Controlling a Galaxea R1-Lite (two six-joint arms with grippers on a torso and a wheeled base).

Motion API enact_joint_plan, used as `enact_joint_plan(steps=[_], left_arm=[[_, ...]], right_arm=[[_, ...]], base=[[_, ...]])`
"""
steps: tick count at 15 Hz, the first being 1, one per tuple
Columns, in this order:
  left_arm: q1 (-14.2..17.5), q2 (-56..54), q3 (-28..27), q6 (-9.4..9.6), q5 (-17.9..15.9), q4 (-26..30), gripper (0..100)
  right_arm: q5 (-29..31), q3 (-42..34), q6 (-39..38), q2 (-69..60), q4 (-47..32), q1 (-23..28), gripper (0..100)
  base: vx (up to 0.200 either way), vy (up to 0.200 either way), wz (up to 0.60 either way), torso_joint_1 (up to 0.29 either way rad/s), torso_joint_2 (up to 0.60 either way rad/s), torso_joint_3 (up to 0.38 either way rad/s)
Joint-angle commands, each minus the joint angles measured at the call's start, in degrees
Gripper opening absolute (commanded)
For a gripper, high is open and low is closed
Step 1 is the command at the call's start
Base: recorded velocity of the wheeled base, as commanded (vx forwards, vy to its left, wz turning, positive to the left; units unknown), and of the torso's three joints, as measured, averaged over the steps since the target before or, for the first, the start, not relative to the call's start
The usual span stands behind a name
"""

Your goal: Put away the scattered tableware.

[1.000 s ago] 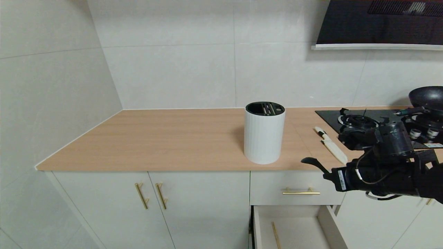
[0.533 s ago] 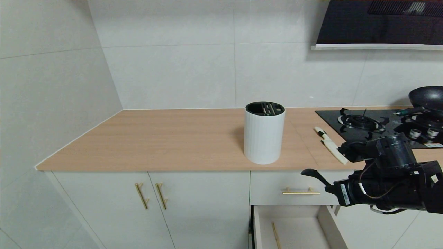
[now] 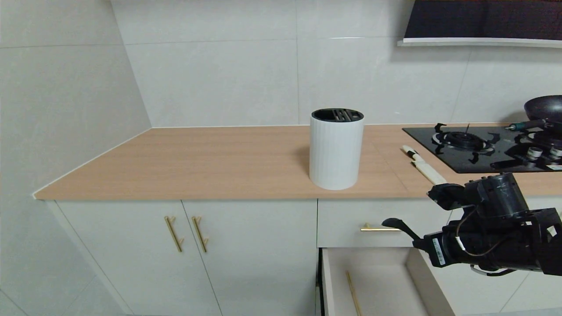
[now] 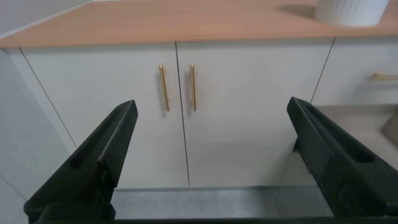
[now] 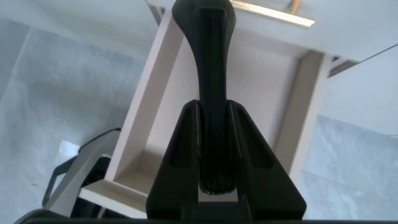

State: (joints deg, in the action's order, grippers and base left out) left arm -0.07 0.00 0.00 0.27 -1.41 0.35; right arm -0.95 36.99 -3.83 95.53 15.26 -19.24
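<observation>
- Kitchen corner, pale tiled walls: one wooden surface (image 3: 219,162) carries one white ribbed holder (image 3: 336,151) standing upright, and one pale knife (image 3: 425,169) lying flat between the holder and the hob (image 3: 461,161)
- One dark wok (image 3: 544,107) sits on the far burner of the two-burner hob
- Below the surface, two cabinet doors (image 3: 175,245) each bear one gold bar handle; beside them, one closed drawer sits above one open drawer (image 3: 382,281)
- One thin stick (image 3: 353,293) lies lengthwise on the floor of the open drawer
- Right hand (image 3: 419,240) is clamped on one black-handled utensil (image 3: 395,224), held in the air in front of the closed drawer and above the open one; the right wrist view shows the handle (image 5: 211,93) running out between the two fingers, over the drawer's interior
- Knife lies on the surface up and behind the right hand, apart from it
- Left hand (image 4: 211,109) faces the cabinet doors with its fingers spread wide apart, gripping nothing
</observation>
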Motion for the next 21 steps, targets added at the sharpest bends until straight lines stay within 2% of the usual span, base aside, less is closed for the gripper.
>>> enact_joint_plan(steps=[1,13,18,21], left_arm=[[-0.01,0.00,0.00,0.00,0.01,0.00,100],[-0.01,0.00,0.00,0.00,0.01,0.00,100],[-0.01,0.00,0.00,0.00,0.01,0.00,100],[-0.01,0.00,0.00,0.00,0.01,0.00,100]], right_arm=[[-0.02,-0.07,0.05,0.54,0.03,-0.01,0],[-0.02,-0.25,0.05,2.65,0.03,-0.01,0],[-0.02,-0.95,0.14,4.05,1.88,-0.01,0],[0.07,-0.95,0.14,4.49,1.96,-0.01,0]], base=[[0.000,0.000,0.00,-0.217,0.49,0.276],[0.000,0.000,0.00,-0.185,0.48,0.286],[0.000,0.000,0.00,-0.124,0.44,0.305],[0.000,0.000,0.00,-0.028,0.13,0.090]])
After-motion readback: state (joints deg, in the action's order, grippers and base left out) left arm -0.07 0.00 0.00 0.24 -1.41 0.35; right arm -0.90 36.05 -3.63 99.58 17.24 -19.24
